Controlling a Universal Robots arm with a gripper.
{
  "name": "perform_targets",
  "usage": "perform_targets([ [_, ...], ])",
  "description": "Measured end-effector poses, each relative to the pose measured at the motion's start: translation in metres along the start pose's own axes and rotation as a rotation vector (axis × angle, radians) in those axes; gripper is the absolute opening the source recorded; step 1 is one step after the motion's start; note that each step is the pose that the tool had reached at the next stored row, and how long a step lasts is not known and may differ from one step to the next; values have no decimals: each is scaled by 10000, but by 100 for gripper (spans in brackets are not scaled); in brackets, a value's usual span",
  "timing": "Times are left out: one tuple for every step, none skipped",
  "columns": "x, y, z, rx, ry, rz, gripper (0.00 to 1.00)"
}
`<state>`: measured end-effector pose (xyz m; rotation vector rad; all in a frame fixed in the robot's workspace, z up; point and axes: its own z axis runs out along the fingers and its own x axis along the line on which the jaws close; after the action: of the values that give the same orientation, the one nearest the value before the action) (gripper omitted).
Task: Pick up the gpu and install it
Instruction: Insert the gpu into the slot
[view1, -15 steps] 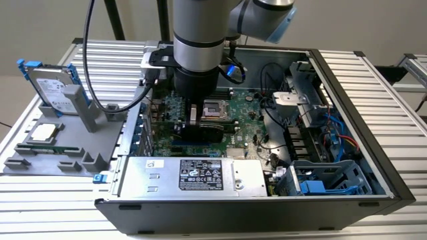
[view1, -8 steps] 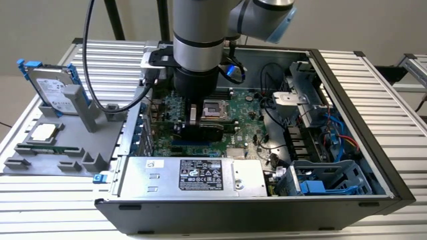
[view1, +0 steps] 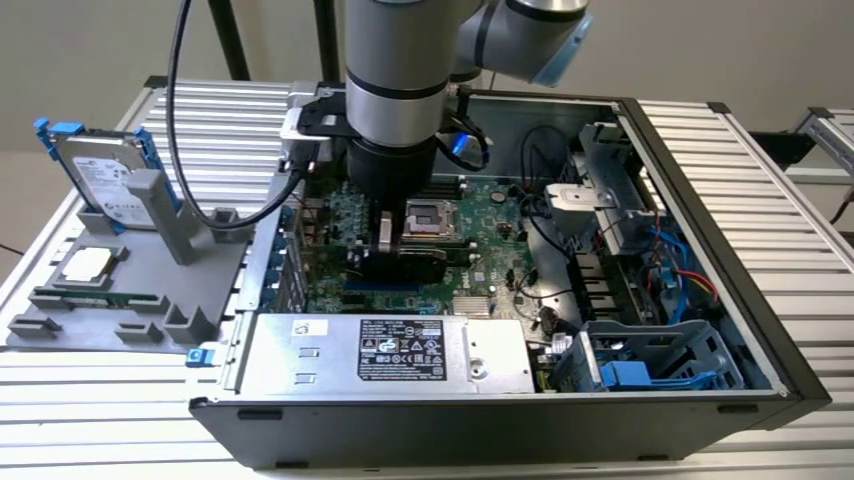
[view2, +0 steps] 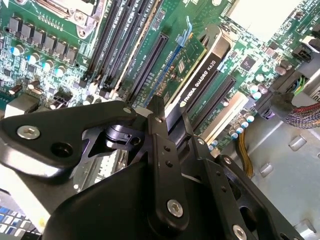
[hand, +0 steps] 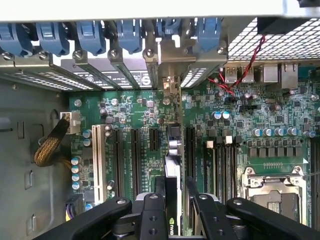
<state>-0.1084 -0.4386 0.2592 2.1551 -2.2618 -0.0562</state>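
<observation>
My fingers (hand: 153, 212) were closed on the top edge of the gpu (hand: 173, 175), one black finger on each face of the card, with no gap that I could see in either wrist view. In the second wrist view the gripper (view2: 167, 120) held the card's black shroud edge, and the gpu (view2: 200, 75) ran away from it, standing on edge over the motherboard (view2: 45, 45). It stood in line with one of the long black expansion slots (view2: 150, 62); I could not tell whether its lower edge was fully seated, since the card itself hid the contact row.

In the first wrist view the far end of the card reached toward the row of rear bracket openings and blue retaining clips (hand: 90, 35), though the card's silver bracket was hard to pick out among them. The gripper's linkage cut off the near end of the card.

In the exterior view the arm (view1: 394, 80) came straight down into the open computer case (view1: 694, 250) and covered most of the card, leaving only a dark block at the gripper (view1: 400, 262) beside the CPU socket (view1: 434, 218). On the table (view1: 747, 150) at the exterior view's left, a grey fixture tray (view1: 147, 290) held a silver hard drive (view1: 114, 180) upright.
</observation>
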Motion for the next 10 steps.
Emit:
perform_targets([
  [2,0,-6,1,-2,4,0],
  [4,1,-13,1,0,12,0],
  [6,1,-24,-2,8,21,0],
  [6,1,-32,-2,6,28,0],
  [6,1,-32,-2,5,35,0],
  [7,1,-33,-3,6,42,0],
  [12,1,-34,-3,7,58,0],
  [19,0,-35,-3,7,91,0],
  [25,0,-34,-3,5,133,0],
  [27,1,-33,-2,3,184,0],
])
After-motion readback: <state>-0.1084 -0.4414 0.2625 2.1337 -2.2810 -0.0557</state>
